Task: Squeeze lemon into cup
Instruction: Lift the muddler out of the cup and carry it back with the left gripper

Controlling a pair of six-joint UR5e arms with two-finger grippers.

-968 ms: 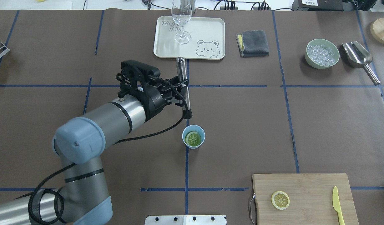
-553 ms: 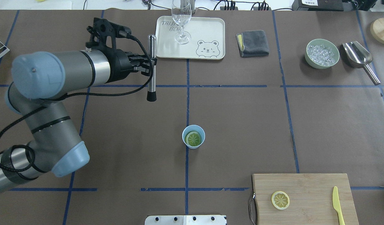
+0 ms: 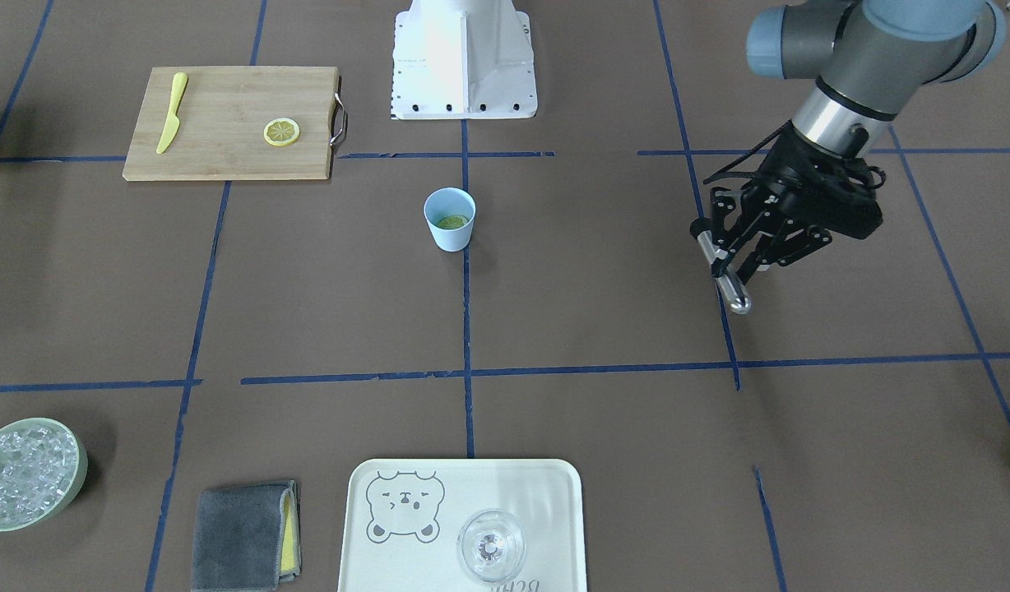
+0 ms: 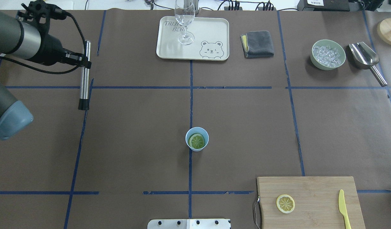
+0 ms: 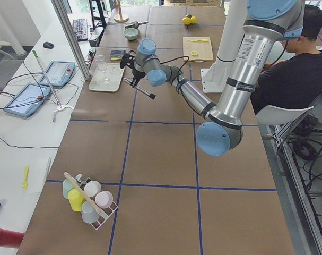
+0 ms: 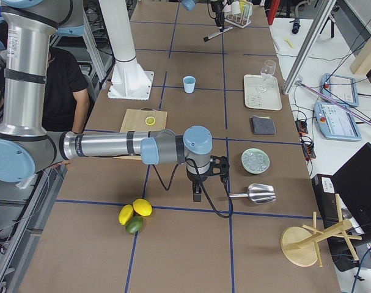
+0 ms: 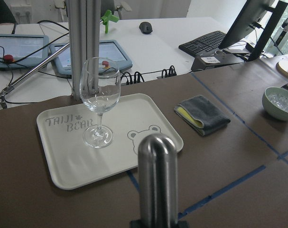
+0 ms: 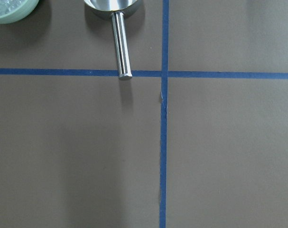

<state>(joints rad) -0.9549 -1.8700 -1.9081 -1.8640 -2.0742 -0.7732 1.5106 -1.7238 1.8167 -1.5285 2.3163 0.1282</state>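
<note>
Even, diffuse light fills the scene, and the cup casts only a faint, soft shadow. Behind the cup in the front-facing view, the white robot base is washed out by glare. In the left wrist view the metal rod looks soft, probably too near to focus.

Brown desk, blue tape grid. On it: cup centre, tray, grey cloth, ice bowl, scoop, cutting board.
</note>
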